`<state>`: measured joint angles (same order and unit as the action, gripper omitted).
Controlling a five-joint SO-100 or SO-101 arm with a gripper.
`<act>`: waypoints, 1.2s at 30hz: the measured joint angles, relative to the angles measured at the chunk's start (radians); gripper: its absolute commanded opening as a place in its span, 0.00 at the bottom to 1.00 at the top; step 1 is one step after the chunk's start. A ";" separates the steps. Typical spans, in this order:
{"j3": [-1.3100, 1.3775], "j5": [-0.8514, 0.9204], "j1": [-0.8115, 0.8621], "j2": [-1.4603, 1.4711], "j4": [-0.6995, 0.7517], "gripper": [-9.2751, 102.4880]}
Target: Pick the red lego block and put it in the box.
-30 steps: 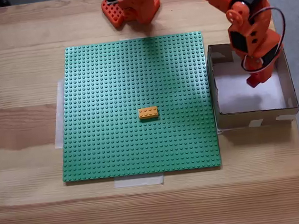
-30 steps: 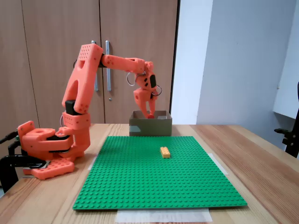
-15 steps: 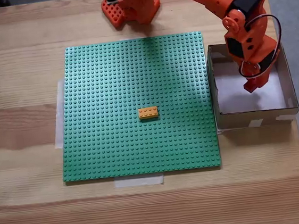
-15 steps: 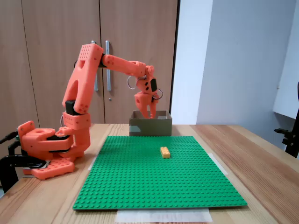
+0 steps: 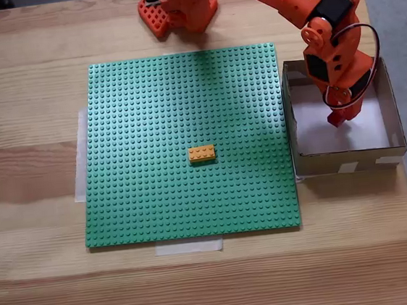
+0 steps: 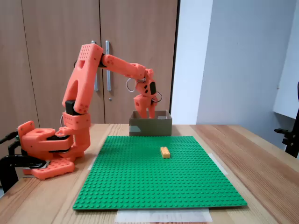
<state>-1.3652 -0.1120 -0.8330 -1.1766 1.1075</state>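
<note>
The cardboard box (image 5: pixel 396 129) stands right of the green baseplate (image 5: pixel 148 114) in the top-down fixed view. My orange gripper (image 5: pixel 338 114) hangs over the box's white floor, pointing down. It is shut on a small dark red piece at its tip, the red lego block (image 5: pixel 337 119). In the fixed view from the table's front, the gripper (image 6: pixel 149 113) dips just inside the box (image 6: pixel 150 127) at the far edge of the plate, and the box wall and fingers hide the block.
A yellow-orange brick (image 5: pixel 201 153) sits near the middle of the baseplate, also seen from the front (image 6: pixel 165 152). The arm's base (image 5: pixel 177 6) stands behind the plate. Bare wooden table (image 5: pixel 41 271) surrounds the plate. Cupboard doors (image 6: pixel 56 28) rise behind the arm.
The gripper has shifted a little to the left over the box in the top-down view, carrying the red block with it. The yellow-orange brick has not moved.
</note>
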 measured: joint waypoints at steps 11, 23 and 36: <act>-0.063 -0.041 -0.014 -0.100 -0.043 0.24; -0.454 0.155 0.071 -0.624 -0.253 0.08; -0.532 0.133 0.353 -0.933 -0.336 0.07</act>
<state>-1.8975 0.0215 -0.4801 -2.1092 0.7716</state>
